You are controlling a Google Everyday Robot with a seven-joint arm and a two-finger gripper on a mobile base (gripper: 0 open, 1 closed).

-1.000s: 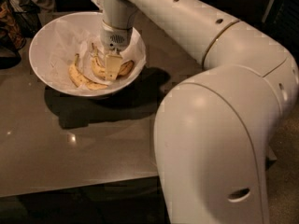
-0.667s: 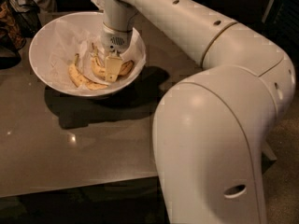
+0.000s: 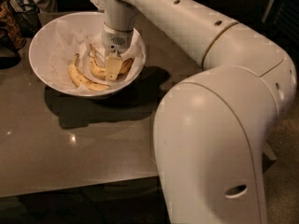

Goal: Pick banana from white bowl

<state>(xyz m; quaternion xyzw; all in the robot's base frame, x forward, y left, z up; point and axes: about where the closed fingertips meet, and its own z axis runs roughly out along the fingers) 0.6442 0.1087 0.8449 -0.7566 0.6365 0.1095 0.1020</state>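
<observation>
Brown tabletop (image 3: 70,157) carries the white bowl (image 3: 39,41). I see the gripper (image 3: 112,69) down inside it, over the banana (image 3: 98,71) on the paper lining (image 3: 60,36); whether it grips I cannot tell.

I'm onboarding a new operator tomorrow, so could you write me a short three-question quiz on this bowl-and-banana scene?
1. True or false: the end effector is down inside the white bowl.
2. How many bananas lie in the bowl?
3. The end effector is at: A) the plump banana; B) the bowl's rim.

Key: 1 true. 2 two: the plump one and a slimmer banana beside it. 3 A.
</observation>
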